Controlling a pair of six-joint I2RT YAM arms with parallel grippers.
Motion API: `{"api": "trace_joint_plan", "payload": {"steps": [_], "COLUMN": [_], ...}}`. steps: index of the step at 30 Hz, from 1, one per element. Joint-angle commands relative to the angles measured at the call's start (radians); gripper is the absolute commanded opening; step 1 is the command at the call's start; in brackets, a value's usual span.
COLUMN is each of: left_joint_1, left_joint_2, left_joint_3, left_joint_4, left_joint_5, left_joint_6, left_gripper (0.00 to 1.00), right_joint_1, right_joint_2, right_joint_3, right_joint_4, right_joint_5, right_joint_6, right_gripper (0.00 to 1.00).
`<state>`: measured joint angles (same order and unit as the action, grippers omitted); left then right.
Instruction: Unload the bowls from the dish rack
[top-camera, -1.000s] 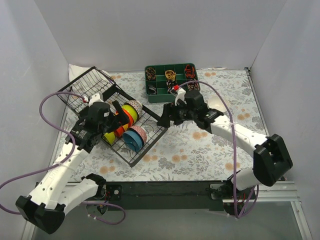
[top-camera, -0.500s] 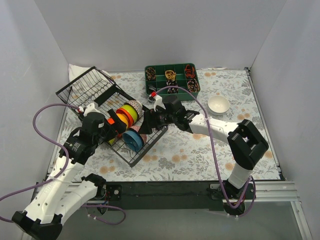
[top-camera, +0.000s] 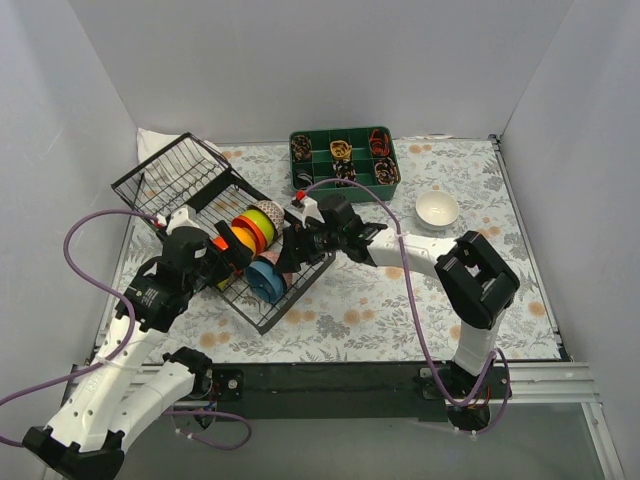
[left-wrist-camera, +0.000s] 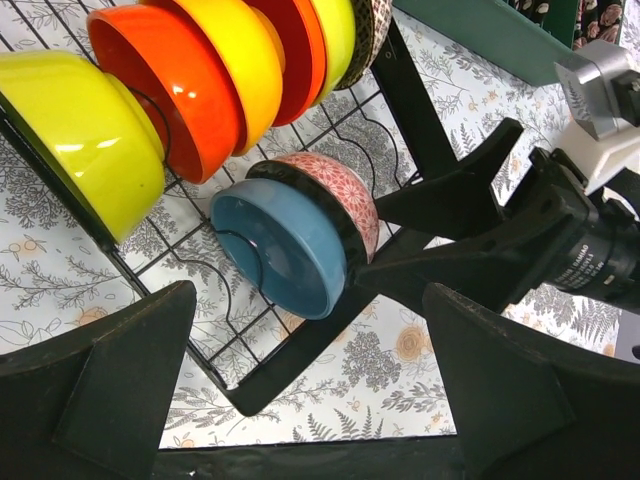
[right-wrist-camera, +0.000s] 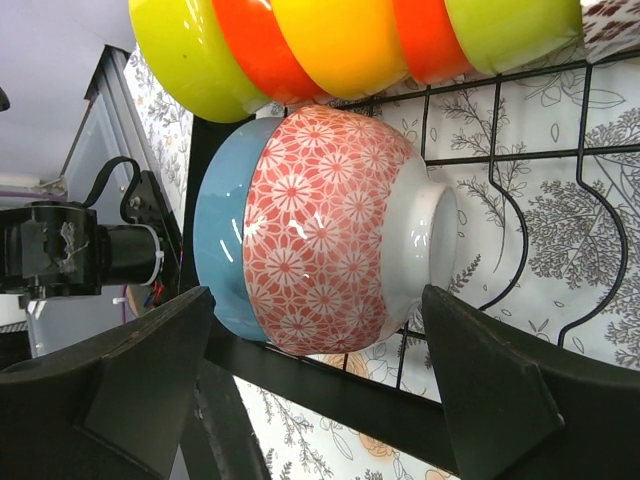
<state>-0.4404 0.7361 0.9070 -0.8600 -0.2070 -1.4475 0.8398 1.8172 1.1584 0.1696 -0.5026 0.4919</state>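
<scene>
Right pincer (right-wrist-camera: 318, 300) released, close at mosaic bowl (right-wrist-camera: 330, 230) in dish rack (top-camera: 170, 180); left pincer (left-wrist-camera: 308, 295) released, above rack's near edge.

Three plain pale grey walls box the place in: a far wall (top-camera: 320, 70), a left wall (top-camera: 50, 200) and a right wall (top-camera: 590, 150), each smooth and bare. They meet the surface (top-camera: 400, 300) at its edges. It is spread with a light cover printed with grey leaves and small orange flowers. In the far left corner a white cloth (top-camera: 160, 140) lies crumpled against the walls. A black bar (top-camera: 330, 378) runs along the near edge, and a silvery metal rail (top-camera: 600, 420) runs along the near right. Below that is a dull grey floor (top-camera: 350, 450). The light is soft and even, the shadows faint.
</scene>
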Motion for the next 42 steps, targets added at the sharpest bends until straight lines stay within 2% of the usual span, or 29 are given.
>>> {"api": "trace_joint_plan", "payload": {"steps": [1, 8, 17, 22, 27, 42], "left_joint_1": [0.003, 0.003, 0.005, 0.003, 0.003, 0.005], "left_joint_2": [-0.01, -0.018, -0.021, -0.024, -0.026, -0.041], "left_joint_3": [0.013, 0.003, -0.003, 0.0, 0.003, 0.007], "left_joint_4": [0.01, 0.016, 0.024, 0.022, 0.018, -0.004], "left_joint_5": [0.029, 0.034, 0.043, 0.035, 0.027, 0.031], "left_joint_6": [0.004, 0.007, 0.009, 0.01, 0.01, 0.013], "left_gripper": [0.98, 0.98, 0.98, 0.98, 0.98, 0.98], "right_joint_1": [0.013, 0.016, 0.022, 0.033, 0.038, 0.064], "right_joint_2": [0.04, 0.08, 0.082, 0.011, -0.024, 0.074], "right_joint_3": [0.05, 0.075, 0.098, 0.075, 0.058, 0.106], "right_joint_4": [0.05, 0.054, 0.053, 0.048, 0.047, 0.031], "right_joint_5": [-0.05, -0.093, -0.087, 0.094, 0.199, 0.119], "right_joint_6": [-0.01, -0.016, -0.026, -0.03, -0.038, -0.015], "right_gripper": [0.93, 0.91, 0.94, 0.95, 0.96, 0.99]}}
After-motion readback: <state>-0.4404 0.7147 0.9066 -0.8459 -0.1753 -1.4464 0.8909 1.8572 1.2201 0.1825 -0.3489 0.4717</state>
